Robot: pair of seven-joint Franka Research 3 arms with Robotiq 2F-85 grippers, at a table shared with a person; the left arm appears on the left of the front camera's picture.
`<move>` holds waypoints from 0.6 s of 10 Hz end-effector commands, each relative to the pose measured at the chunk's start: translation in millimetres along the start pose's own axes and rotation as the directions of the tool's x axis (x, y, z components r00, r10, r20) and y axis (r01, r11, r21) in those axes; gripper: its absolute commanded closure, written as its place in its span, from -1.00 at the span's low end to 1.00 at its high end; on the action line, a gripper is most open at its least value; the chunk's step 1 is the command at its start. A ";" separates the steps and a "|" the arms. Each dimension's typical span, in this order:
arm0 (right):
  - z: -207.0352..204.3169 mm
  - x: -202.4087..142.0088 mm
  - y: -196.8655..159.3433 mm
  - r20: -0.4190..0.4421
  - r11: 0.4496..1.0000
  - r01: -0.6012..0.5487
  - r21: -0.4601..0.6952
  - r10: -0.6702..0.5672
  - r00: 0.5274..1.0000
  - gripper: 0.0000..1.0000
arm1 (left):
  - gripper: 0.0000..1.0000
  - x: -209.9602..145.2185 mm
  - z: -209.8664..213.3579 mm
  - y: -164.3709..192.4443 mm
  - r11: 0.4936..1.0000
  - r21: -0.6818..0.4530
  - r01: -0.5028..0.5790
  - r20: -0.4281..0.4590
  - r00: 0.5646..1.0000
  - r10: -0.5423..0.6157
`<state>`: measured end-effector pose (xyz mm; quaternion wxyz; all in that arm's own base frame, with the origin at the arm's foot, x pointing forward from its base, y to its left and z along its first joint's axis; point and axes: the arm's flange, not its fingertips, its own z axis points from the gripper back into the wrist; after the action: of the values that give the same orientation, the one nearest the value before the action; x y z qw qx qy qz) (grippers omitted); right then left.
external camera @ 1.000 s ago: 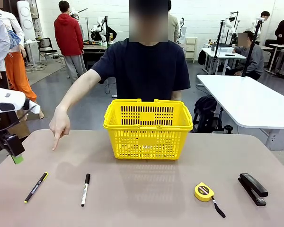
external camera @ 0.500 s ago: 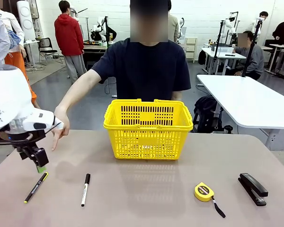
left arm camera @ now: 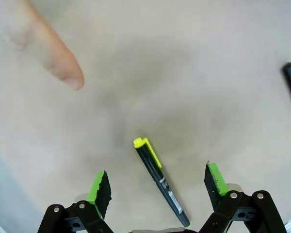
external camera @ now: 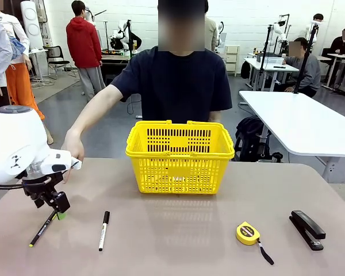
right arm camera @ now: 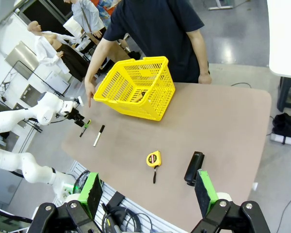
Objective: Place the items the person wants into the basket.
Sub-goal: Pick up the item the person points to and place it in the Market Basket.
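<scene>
One slim black pen [left arm camera: 159,179], flat on your worktop [left arm camera: 208,73] between your left gripper [left arm camera: 156,183]'s released fingers [left arm camera: 101,189]; the person's finger [left arm camera: 53,58] points nearby, likely marking it wanted.

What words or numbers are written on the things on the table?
Nothing here can be read.
black pen: tiny pale print on the barrel, too blurred to read.
white marker: dark marks on the barrel, too small to read.
tape measure: a dark patch on its face, too small to read.
yellow basket: no lettering to be seen.
</scene>
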<state>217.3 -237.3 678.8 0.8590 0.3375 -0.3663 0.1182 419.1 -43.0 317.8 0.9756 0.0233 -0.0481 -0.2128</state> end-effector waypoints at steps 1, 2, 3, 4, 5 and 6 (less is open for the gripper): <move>-0.5 1.2 1.1 0.011 1.000 -0.006 0.018 0.006 1.000 -1.00 | -1.00 -80.2 -27.1 -18.1 0.997 -0.010 -0.078 0.050 0.996 0.079; -0.5 1.2 1.1 0.011 1.000 -0.006 0.018 0.006 1.000 -1.00 | -1.00 -82.8 -26.9 -15.8 0.995 -0.017 -0.094 0.051 0.994 0.094; -0.5 1.2 1.1 0.011 1.000 -0.006 0.018 0.006 1.000 -1.00 | -1.00 -83.6 -24.5 -13.3 0.995 -0.024 -0.097 0.050 0.994 0.098; -0.5 1.2 1.1 0.011 1.000 -0.006 0.018 0.006 1.000 -1.00 | -1.00 -84.8 -24.0 -12.4 0.994 -0.034 -0.106 0.034 0.994 0.107; -0.5 1.2 1.1 0.011 1.000 -0.006 0.018 0.006 1.000 -1.00 | -1.00 -85.8 -23.8 -14.2 0.993 -0.034 -0.110 0.022 0.994 0.111; -0.5 1.2 1.1 0.011 1.000 -0.006 0.018 0.006 1.000 -1.00 | -1.00 -87.2 -23.6 -14.1 0.996 -0.015 -0.092 0.030 0.995 0.093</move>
<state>217.3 -237.4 678.8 0.8590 0.3375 -0.3663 0.1182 425.4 -24.6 302.1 0.9845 0.0053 -0.0544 -0.1669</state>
